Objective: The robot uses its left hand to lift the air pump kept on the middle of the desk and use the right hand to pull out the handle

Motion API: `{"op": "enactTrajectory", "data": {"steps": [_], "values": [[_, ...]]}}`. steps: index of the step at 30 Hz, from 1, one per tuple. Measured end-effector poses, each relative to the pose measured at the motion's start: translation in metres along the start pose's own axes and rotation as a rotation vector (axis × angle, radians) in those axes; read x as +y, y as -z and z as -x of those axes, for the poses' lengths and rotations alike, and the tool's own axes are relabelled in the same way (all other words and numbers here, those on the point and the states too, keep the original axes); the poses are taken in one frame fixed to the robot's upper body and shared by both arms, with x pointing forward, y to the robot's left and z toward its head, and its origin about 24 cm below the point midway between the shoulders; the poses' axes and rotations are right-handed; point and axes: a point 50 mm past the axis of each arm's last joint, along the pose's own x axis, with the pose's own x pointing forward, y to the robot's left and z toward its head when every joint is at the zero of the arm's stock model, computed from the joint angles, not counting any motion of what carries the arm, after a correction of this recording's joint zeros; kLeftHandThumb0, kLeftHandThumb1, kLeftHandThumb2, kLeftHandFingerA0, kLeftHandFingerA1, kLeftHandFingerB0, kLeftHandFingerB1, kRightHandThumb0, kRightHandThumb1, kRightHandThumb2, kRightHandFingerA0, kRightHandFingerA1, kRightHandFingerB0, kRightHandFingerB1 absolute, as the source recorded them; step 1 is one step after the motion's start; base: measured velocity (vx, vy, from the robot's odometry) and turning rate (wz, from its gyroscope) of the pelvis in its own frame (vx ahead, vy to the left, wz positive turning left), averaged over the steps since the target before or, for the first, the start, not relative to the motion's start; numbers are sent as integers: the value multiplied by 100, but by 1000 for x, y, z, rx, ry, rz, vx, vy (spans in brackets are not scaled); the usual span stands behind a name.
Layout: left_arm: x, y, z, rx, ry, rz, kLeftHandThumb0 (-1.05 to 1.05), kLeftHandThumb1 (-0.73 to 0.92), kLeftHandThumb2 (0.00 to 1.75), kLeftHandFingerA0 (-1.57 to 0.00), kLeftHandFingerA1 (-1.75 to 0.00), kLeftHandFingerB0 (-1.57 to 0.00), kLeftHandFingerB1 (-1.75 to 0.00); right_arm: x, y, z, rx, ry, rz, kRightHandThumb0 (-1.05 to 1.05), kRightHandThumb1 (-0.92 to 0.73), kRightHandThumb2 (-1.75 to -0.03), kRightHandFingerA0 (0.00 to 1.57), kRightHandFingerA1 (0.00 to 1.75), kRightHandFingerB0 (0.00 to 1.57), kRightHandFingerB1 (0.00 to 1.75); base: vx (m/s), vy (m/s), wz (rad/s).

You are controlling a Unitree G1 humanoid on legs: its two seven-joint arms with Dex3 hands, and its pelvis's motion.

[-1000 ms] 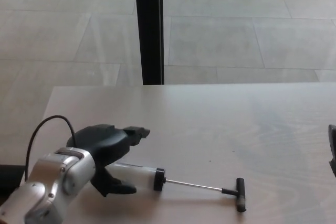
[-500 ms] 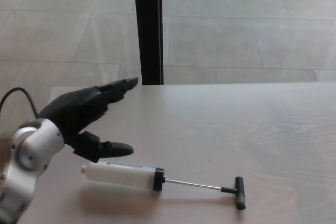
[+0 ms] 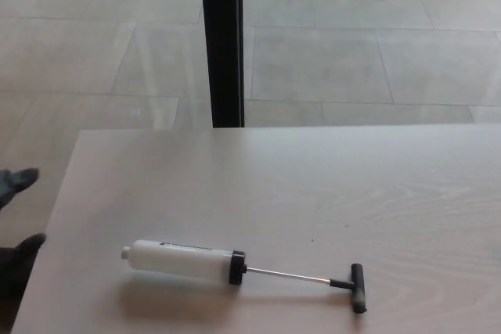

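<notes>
Black left hand [image 3: 17,213] cropped at frame edge, fingertips apart, off air pump [image 3: 188,261].

Perhaps a lab or office, pale desk [image 3: 313,185], tiled floor [image 3: 352,52], black post [image 3: 222,37]

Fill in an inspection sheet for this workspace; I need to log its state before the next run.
Surface: pale wood-grain desk, bare apart from the pump.
Job's things: air pump lies flat near the front edge, white barrel to the left, rod drawn out, black T-handle to the right.
Clutter: nothing seen.
Hands: left robot hand shows only as dark fingertips at the left edge, off the desk, apart from the pump, holding nothing; right robot hand not in view.
Cables: nothing seen.
Surroundings: pale tiled floor beyond the desk; a black vertical post stands behind the far edge.
</notes>
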Motion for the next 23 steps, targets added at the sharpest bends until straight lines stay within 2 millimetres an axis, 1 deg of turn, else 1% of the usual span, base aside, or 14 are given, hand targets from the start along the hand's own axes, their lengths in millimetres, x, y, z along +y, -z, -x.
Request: {"op": "enactTrajectory", "data": {"steps": [1, 3, 5, 6, 7, 10, 11, 12, 13, 16, 17, 18, 19, 23], "values": [[2, 18, 8, 59, -10, 34, -87, 57, 98, -2, -34, -10, -32, -8, 9, 2, 41, 15, 14, -72, -72, -62, 0, 0, 8, 25, 0, 0, 0], [3, 45, 20, 151, -24, 85, -84, 60, 99, -2, -33, -9, -21, -20, 23, 6, 102, 38, 27, -82, -58, -90, 0, 22, 11, 27, 0, 0, 0], [3, 76, 37, 259, -38, 145, -84, 60, 100, -3, -39, -8, -27, -32, 38, 12, 169, 62, 36, -77, -72, -62, 0, 12, 13, 26, 0, 0, 0], [2, 90, 46, 310, -44, 172, -72, 81, 64, -4, -34, -7, -28, -37, 46, 15, 201, 73, 37, -78, -74, -63, 0, 17, 14, 26, 0, 0, 0], [1, 107, 58, 374, -52, 206, -61, 85, 67, -8, -30, -14, -29, -43, 55, 19, 240, 86, 39, -91, -60, -99, 0, 18, 15, 32, 0, 0, 0], [-6, 146, 94, 534, -80, 300, -55, 85, 67, -7, -33, -12, -32, -55, 77, 32, 333, 119, 27, -92, -61, -99, 0, 16, 13, 31, 0, 0, 0], [-9, 157, 105, 579, -89, 328, -33, 64, 115, -3, -55, 0, -49, -58, 84, 36, 360, 130, 20, -85, -73, -63, 0, 18, 17, 27, 0, 0, 0], [-12, 168, 119, 628, -104, 364, -53, 92, 74, 0, -27, 0, -31, -61, 92, 42, 392, 142, 12, -93, -78, -65, 0, 20, 14, 25, 0, 0, 0], [-17, 180, 137, 685, -126, 405, -52, 92, 74, 0, -12, 0, -24, -65, 101, 49, 433, 158, 1, -90, -79, -64, 0, 20, 12, 24, 0, 0, 0], [-32, 200, 181, 797, -188, 510, -67, 67, 101, -30, -67, -26, -58, -71, 124, 65, 528, 192, -35, -38, -41, -102, 2, 52, 0, 47, 0, 0, 0], [-36, 205, 193, 831, -208, 542, -67, 67, 101, -30, -67, -26, -58, -72, 129, 70, 549, 204, -48, -38, -41, -102, 2, 52, 0, 47, 0, 0, 0], [-40, 211, 206, 870, -233, 576, -60, 83, 66, -22, -55, -24, -44, -73, 135, 75, 573, 216, -64, -71, -77, -63, 18, 41, 20, 30, 0, 0, 0], [-47, 219, 225, 925, -269, 625, -56, 87, 65, -20, -54, -20, -42, -74, 144, 82, 607, 235, -87, -68, -61, -88, 17, 49, 12, 41, 0, 0, 0], [-70, 233, 275, 1063, -370, 783, -57, 82, 64, -23, -51, -21, -39, -68, 167, 106, 692, 279, -170, -57, -82, -65, 20, 36, 18, 29, 0, 0, 0]]}}
